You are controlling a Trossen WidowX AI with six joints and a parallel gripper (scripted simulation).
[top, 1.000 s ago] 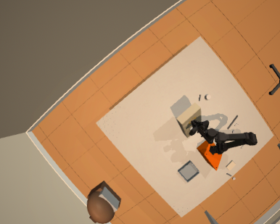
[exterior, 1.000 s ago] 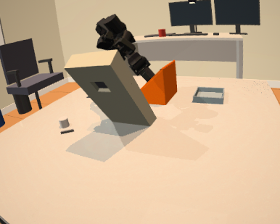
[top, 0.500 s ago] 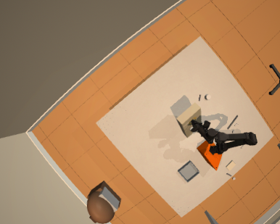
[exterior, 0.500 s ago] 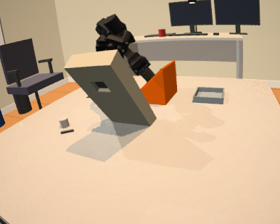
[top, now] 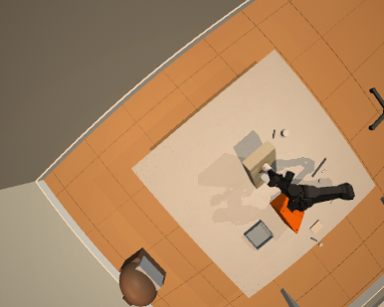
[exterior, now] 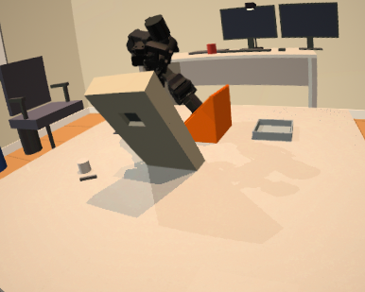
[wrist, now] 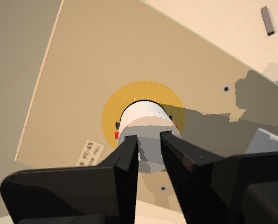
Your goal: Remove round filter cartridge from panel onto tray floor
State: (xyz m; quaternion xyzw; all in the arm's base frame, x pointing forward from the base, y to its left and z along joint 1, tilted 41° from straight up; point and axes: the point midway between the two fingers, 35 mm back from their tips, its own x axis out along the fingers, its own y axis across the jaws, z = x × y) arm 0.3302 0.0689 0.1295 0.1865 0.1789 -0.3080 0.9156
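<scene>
The round filter cartridge (top: 266, 167) (wrist: 145, 111) is a white cylinder with a grey face. It stands partly out of the tilted beige service panel (top: 256, 159) (exterior: 153, 138) (wrist: 80, 75), inside a yellow ring, with small red marks at its sides. My gripper (wrist: 148, 138) is shut on the cartridge, with both fingertips at the slots on its face. How much of the cartridge is still inside the panel is hidden. In the exterior view the panel hides the cartridge and the fingertips. The grey tray (top: 258, 234) (exterior: 272, 136) stands apart from the panel and holds nothing.
An orange wedge (top: 285, 213) (exterior: 220, 117) stands beside the arm, between the panel and the tray. A small white cylinder (top: 285, 133) (exterior: 83, 166) and a dark bar (top: 274, 133) (exterior: 88, 178) lie near the panel. A longer dark rod (top: 318, 167) lies beyond the arm.
</scene>
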